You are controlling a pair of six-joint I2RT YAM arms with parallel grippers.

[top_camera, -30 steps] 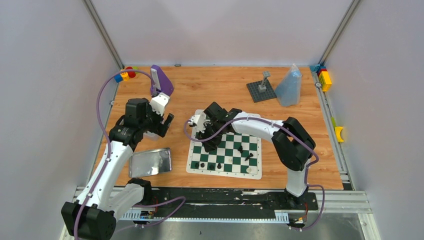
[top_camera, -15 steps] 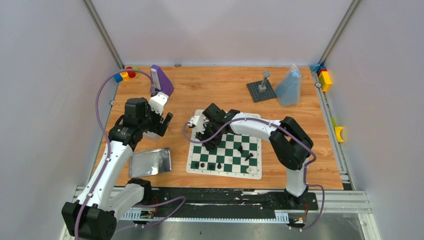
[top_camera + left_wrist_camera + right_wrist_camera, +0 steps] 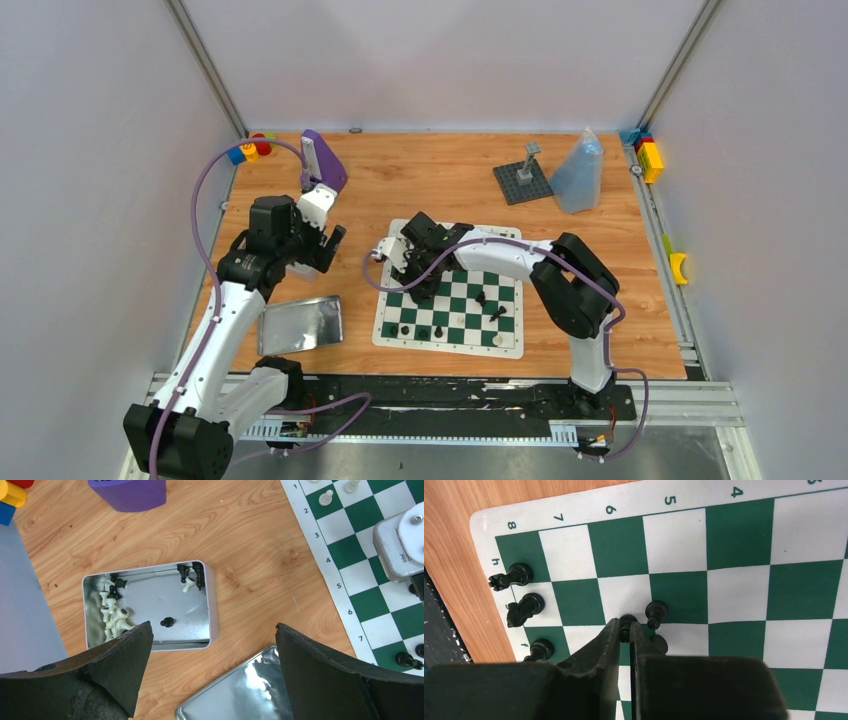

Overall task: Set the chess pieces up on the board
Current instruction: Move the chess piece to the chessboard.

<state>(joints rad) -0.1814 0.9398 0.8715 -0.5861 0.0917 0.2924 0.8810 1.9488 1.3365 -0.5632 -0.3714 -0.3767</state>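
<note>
The green-and-white board point(image 3: 508, 346) lies mid-table. My right gripper point(image 3: 626, 627) is shut on a small black pawn point(image 3: 627, 621) low over the board's left side point(image 3: 416, 288). Two more black pawns point(image 3: 656, 612) stand right beside it. A black rook point(image 3: 514, 575), knight point(image 3: 524, 607) and bishop point(image 3: 540, 649) stand along the edge row. My left gripper point(image 3: 212, 627) hangs open and holds nothing, above an open tin point(image 3: 215, 605) that holds several white pieces point(image 3: 114, 617) and a loose black pawn point(image 3: 167, 622). White pawns point(image 3: 326, 497) stand at the board's far side.
A shiny tin lid point(image 3: 300, 325) lies left of the board, near the front. A purple object point(image 3: 322, 160) and coloured blocks point(image 3: 250, 150) sit at the back left. A grey baseplate with a post point(image 3: 522, 182), a clear bag point(image 3: 578, 175) and more blocks point(image 3: 648, 155) are at the back right.
My right gripper's jaws have closed onto the black pawn, and that arm has dropped slightly. The left arm has stayed put.
</note>
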